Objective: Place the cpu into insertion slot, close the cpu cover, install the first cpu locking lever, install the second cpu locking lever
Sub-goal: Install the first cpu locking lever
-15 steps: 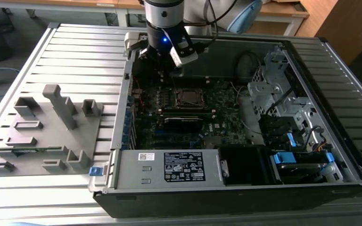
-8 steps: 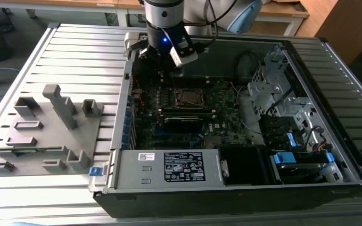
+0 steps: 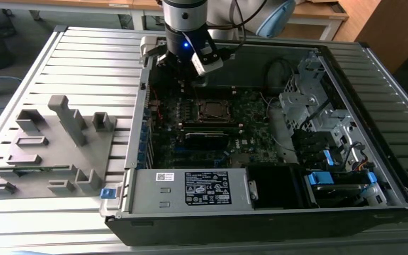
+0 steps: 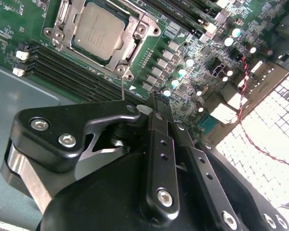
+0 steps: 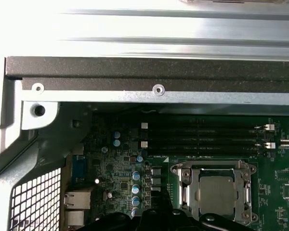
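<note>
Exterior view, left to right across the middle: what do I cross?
Grey fixture tray → case's left wall → cpu → silver drive cage → case's right wall.

In the exterior view the worktop [image 3: 83,58] is evenly lit, while the computer case [image 3: 261,228] interior is left shadowed. In the second wrist view the perforated panel [image 4: 274,139] is blown out by glare.
</note>
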Controlling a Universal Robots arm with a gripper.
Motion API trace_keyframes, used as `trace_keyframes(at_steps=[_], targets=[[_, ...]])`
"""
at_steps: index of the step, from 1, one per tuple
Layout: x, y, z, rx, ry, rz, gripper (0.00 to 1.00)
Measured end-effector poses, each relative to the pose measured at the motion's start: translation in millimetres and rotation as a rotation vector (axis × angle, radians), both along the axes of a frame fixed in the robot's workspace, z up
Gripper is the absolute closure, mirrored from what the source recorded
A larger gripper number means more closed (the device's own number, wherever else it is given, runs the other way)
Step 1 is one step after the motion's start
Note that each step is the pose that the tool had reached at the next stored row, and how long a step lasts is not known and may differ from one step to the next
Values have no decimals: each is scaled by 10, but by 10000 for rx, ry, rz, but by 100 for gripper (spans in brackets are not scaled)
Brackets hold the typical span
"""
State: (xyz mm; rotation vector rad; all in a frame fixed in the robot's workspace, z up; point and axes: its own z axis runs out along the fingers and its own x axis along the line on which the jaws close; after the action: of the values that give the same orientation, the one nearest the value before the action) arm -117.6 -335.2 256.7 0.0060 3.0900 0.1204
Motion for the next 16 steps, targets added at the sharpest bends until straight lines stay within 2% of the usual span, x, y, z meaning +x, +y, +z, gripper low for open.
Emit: trace_keyframes(at_steps=[2,4,7,12,16], targets=[[1,0,-2,89,-3,1,90],[1,1,-1,245,-3,0,90],[0,0,-1,301,-1,0,90],[1,0,-2,495,-3,1,90],[1,1,-2,550,-3,0,90]])
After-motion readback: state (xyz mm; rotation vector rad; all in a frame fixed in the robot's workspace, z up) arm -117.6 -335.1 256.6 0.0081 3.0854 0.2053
